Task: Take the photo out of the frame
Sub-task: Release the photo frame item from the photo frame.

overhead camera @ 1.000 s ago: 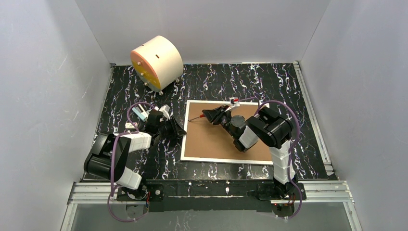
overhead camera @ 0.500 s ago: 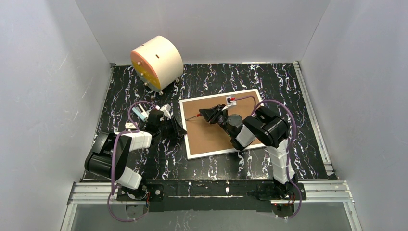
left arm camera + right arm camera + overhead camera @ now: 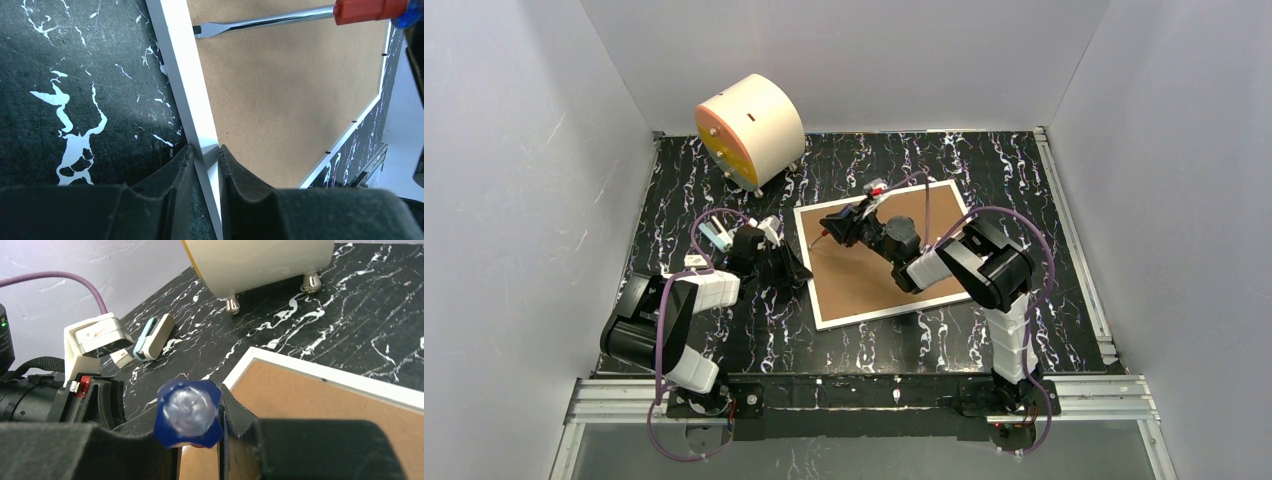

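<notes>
White rim of frame (image 3: 854,285) is pinched by left gripper (image 3: 202,160); frame is laid back-up on table (image 3: 1004,170), photo not seen. A screwdriver (image 3: 265,20) is clamped in right gripper (image 3: 198,415), tip set at the rim's inner edge just ahead of left gripper. Open tabletop is seen right of frame; cylinder (image 3: 749,128) is parked well ahead, apart.

Black marbled tabletop (image 3: 874,160); pale grey walls (image 3: 874,60)
</notes>
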